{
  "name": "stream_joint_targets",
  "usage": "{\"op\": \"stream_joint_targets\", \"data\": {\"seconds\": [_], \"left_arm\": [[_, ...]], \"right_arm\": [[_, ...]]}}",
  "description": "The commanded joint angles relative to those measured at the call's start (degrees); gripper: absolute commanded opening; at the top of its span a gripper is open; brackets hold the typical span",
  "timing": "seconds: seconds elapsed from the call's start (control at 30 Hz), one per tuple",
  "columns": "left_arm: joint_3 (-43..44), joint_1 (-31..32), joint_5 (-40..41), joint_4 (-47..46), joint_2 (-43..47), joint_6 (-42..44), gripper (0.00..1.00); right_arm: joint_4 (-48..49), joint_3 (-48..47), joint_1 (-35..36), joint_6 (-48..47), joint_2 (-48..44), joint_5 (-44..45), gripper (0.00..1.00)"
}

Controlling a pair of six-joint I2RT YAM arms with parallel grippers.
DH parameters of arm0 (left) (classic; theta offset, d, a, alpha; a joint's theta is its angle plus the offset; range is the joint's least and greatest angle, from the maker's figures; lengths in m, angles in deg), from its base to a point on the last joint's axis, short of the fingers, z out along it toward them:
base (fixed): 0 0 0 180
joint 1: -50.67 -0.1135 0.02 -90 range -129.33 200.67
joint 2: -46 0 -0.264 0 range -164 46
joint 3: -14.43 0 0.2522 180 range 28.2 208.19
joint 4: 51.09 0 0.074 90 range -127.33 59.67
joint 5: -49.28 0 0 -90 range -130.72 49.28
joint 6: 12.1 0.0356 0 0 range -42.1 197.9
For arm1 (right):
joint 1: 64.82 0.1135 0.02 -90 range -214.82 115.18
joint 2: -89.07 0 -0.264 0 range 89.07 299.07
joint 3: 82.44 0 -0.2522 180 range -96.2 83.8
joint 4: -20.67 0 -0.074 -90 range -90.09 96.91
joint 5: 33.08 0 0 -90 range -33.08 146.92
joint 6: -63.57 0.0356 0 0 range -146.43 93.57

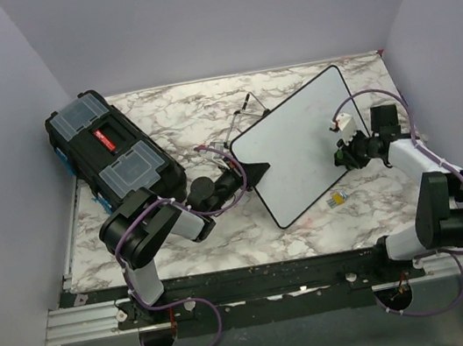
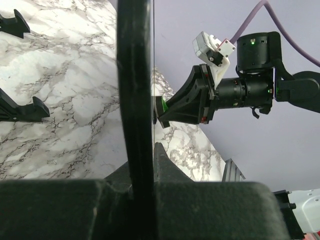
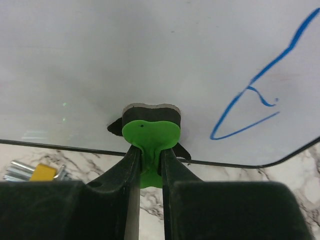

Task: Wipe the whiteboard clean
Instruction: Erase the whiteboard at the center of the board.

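Wiping step, by the look of it. Propped on edge mid-way across the marble table: glossy flat whiteboard, pinched at its thin black frame by the closed left gripper. Clamped narrow in the right gripper: green eraser, dark felt pressed to the board. Next, probably: sliding across onto the blue marker strokes under even pressure.

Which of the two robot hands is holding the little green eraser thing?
The right gripper: it pinches the green eraser against the whiteboard. The left gripper clamps the board's edge instead.
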Motion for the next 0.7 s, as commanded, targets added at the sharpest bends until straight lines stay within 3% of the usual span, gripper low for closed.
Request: {"op": "stream_joint_targets", "data": {"seconds": [0.0,0.17,0.33,0.47,0.67], "left_arm": [[1.6,0.6,-6.0,-11.0,2.0,-2.1,0.0],[1.6,0.6,-6.0,-11.0,2.1,-2.2,0.0],[1.1,0.6,-5.9,-11.0,2.4,-2.1,0.0],[0.8,0.5,-5.9,-11.0,2.6,-2.0,0.0],[0.9,0.4,-6.1,-10.9,2.2,-2.3,0.0]], "right_arm": [[-6.1,-0.7,0.4,-1.4,0.1,-9.6,0.01],[-0.7,-7.7,0.4,8.5,1.2,-12.6,0.01],[7.1,-12.0,0.4,17.5,3.8,-6.5,0.01],[7.3,-12.6,0.3,17.6,5.6,1.1,0.01],[7.3,-7.4,-2.4,14.4,5.0,4.8,0.01]]}}
